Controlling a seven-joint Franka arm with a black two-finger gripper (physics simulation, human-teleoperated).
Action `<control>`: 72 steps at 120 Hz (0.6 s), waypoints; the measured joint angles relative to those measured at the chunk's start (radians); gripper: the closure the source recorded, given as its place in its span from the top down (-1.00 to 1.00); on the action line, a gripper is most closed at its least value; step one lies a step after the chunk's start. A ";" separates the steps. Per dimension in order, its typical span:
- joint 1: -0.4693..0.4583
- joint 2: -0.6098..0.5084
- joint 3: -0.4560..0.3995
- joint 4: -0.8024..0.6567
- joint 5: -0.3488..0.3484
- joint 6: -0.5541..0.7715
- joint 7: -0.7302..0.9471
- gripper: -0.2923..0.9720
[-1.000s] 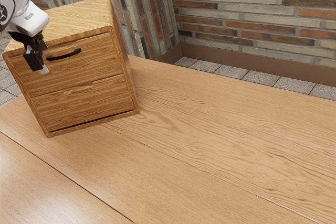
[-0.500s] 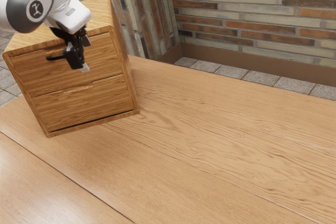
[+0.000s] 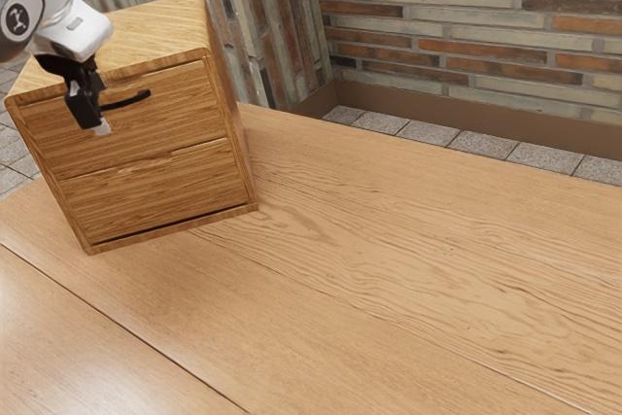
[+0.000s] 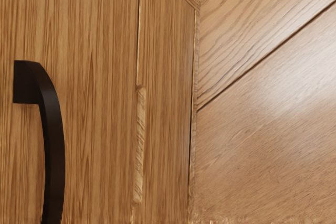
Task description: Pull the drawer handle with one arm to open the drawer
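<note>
The wooden cabinet [image 3: 146,191] stands at the exterior view's left with two drawers, one above the other. Its top drawer [image 3: 170,123] carries a black curved handle [image 3: 131,99], and its front sits flush with the cabinet frame. My gripper [image 3: 90,116] hangs in front of the handle's left end and covers that end. In the wrist view the handle [image 4: 52,145] runs close along the drawer front [image 4: 100,51], with one of its ends in sight.
The wooden table [image 3: 408,269] stretches wide toward the exterior view's right. A brick wall [image 3: 466,26] and a tiled floor strip [image 3: 486,143] lie behind it. The lower drawer [image 3: 155,191] has no handle in sight.
My hand swung from the handle's left end to its right end and is now back near the left end. The top drawer front has not moved.
</note>
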 joint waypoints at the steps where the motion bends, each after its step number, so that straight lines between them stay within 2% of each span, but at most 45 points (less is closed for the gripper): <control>1: 0.003 0.001 0.000 0.000 0.000 0.000 0.000 0.54; 23: 0.020 0.003 -0.007 0.000 0.000 0.004 -0.001 0.54; 53: -0.075 0.006 0.018 0.000 -0.004 0.007 -0.009 0.54; 72: -0.089 0.007 0.022 0.002 -0.005 0.008 0.000 0.54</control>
